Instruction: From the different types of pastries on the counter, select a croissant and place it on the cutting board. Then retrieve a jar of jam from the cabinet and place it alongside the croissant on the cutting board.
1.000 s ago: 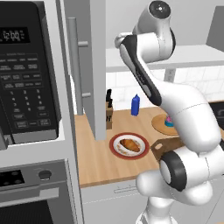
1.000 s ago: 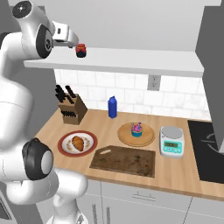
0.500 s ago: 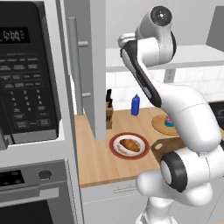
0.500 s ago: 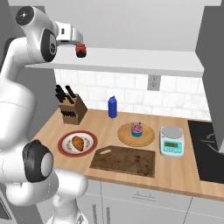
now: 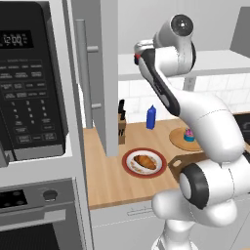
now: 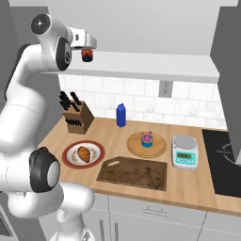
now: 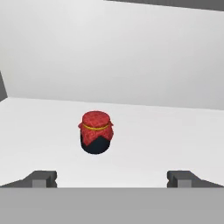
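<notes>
Arm nearer, jam jar on shelf

The arm hides most of the cutting board in the left view.

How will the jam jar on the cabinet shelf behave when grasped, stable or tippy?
The jam jar looks squat and upright on the flat shelf, so probably stable. Its rounded body would likely roll if knocked over. The red cloth-like cover may be soft; gripping the dark body below seems safer.
</notes>
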Robot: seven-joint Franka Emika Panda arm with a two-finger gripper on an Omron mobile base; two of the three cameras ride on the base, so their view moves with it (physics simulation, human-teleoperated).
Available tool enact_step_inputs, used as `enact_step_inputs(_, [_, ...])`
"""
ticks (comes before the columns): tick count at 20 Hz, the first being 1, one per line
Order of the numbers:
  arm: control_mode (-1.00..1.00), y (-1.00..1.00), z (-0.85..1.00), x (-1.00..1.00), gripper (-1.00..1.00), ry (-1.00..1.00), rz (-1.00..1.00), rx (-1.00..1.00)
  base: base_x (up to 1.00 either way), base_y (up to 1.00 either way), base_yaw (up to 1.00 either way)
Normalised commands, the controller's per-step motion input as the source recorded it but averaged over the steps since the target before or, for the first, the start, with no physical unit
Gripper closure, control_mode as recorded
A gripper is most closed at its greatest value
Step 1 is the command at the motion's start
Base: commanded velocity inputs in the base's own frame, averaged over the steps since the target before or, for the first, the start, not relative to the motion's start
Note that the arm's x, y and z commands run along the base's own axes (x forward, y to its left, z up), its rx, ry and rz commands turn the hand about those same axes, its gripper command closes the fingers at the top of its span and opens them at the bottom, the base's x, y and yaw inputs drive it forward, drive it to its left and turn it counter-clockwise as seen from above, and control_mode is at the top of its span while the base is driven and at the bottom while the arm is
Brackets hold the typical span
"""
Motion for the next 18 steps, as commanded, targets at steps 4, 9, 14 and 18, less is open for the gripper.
enact_step_inputs(4, [-1.0,0.02,0.0,0.15,-1.0,0.0,0.09,0.01,0.0,0.0,0.0])
enact_step_inputs(9, [-1.0,0.0,0.0,-0.02,-1.0,0.0,0.08,0.0,0.0,0.0,0.0])
enact_step_inputs(14, [-1.0,0.03,-0.08,-0.13,-1.0,0.0,0.02,0.0,0.0,0.0,0.0])
enact_step_inputs(18, [-1.0,0.2,-0.12,-0.08,-1.0,0.0,0.0,0.0,0.0,0.0,0.0])
